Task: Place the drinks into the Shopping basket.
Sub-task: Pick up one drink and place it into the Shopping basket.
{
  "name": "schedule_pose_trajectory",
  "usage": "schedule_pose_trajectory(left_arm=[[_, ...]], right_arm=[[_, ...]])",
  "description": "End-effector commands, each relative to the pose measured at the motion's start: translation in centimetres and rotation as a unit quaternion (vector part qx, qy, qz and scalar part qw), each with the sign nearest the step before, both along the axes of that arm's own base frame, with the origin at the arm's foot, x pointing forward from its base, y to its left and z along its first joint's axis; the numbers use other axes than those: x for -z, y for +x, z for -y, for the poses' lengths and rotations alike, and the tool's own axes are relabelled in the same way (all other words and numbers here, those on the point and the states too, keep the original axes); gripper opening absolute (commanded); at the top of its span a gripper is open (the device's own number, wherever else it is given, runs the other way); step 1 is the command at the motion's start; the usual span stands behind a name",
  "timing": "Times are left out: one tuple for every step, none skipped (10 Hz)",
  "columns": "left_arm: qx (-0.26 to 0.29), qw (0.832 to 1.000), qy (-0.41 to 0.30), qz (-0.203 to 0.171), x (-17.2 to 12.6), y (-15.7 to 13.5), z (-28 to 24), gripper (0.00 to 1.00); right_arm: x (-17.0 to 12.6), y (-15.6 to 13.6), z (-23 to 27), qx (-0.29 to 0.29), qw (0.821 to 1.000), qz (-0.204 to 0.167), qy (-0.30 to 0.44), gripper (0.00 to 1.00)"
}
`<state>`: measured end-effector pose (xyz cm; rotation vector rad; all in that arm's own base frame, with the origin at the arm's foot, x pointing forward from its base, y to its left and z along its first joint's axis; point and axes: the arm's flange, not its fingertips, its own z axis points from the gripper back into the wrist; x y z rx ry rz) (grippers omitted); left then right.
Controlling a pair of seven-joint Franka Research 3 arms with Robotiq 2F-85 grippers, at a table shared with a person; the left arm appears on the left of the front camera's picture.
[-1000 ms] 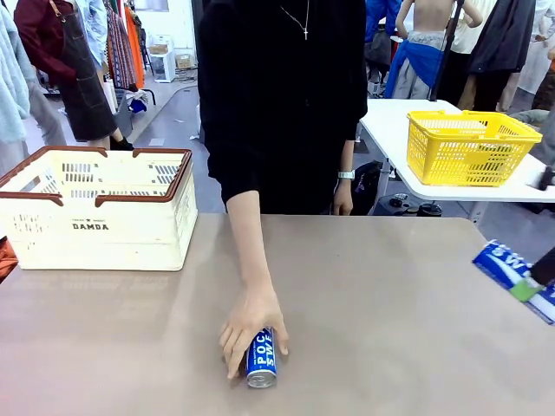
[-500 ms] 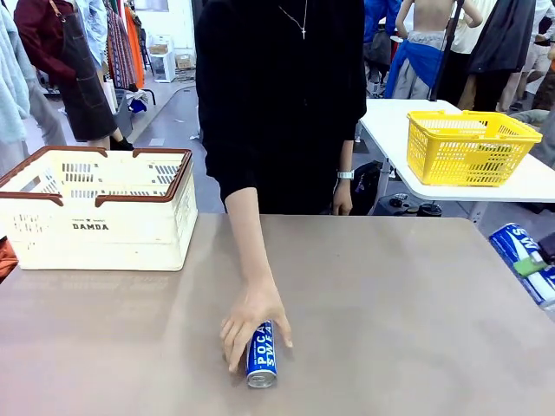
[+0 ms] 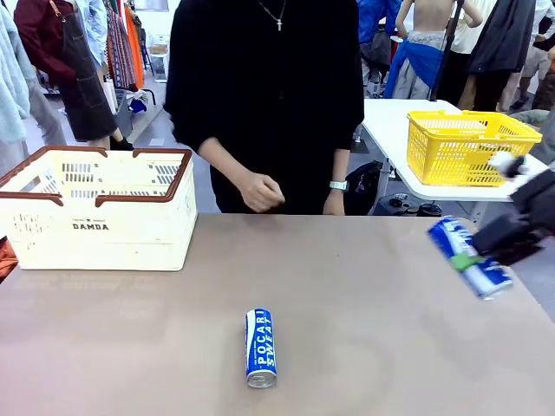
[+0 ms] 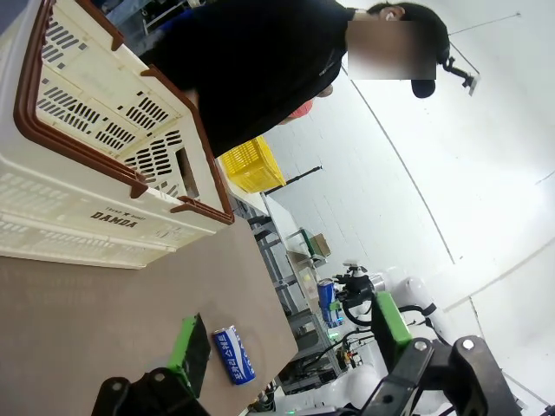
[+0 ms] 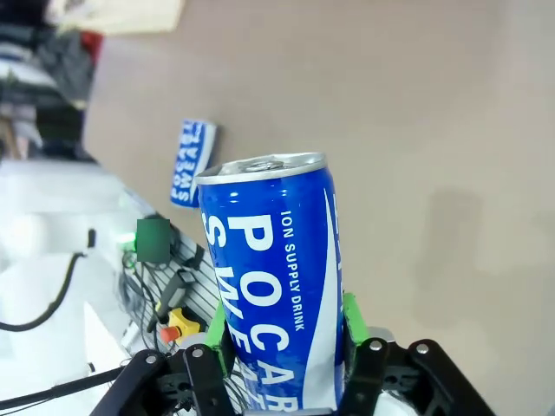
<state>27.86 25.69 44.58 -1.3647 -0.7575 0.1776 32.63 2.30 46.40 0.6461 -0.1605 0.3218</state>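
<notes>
The right arm comes in at 3 o'clock of the table and hangs above its edge. The right jaws are closed on one drink, the held can, with a green pad on each side of its lower half. The left jaws stand wide open and hold nothing; their green pads are far apart, high over the table. The person stands at 12 o'clock, and the person's hand is loosely closed in front of the waist, above the far edge.

The Shopping basket, cream-white with a brown rim and the word "DAMDA", stands upright at 10 o'clock. The held can is blue and white, marked "POCARI SWEAT", and it is tilted in the front view. The lying can is of the same kind. It rests on its side at 6 o'clock, well apart from the basket, with a silver end toward the robot.

One second ago the person's hand lay on the lying can; now it is drawn back and the can lies free, almost in the same place. The held can was then at the right edge of the picture; now it is higher and further in. The basket has not moved
</notes>
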Motion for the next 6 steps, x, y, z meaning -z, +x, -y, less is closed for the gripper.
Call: schedule_pose_trajectory(left_arm=[[0.0,1.0,-0.006,0.003,-0.3,-0.1,0.0,1.0],[0.0,1.0,-0.006,0.003,-0.3,-0.1,0.0,1.0],[0.0,1.0,-0.006,0.003,-0.3,-0.1,0.0,1.0],[0.0,1.0,-0.006,0.003,-0.3,-0.1,0.0,1.0],[0.0,1.0,-0.006,0.003,-0.3,-0.1,0.0,1.0],[0.0,1.0,-0.006,0.003,-0.3,-0.1,0.0,1.0]], right_arm=[[-0.3,3.4,-6.6,-0.033,0.999,-0.006,-0.016,0.0],[-0.4,5.0,-10.4,-0.036,0.999,-0.013,-0.035,0.0],[-0.1,6.3,-14.7,-0.03,0.998,-0.025,-0.053,0.0],[0.6,7.5,-18.9,-0.01,0.996,-0.039,-0.078,0.0],[1.3,8.3,-22.6,0.008,0.994,-0.038,-0.098,0.0],[1.9,9.2,-25.8,0.022,0.992,-0.033,-0.12,0.0]])
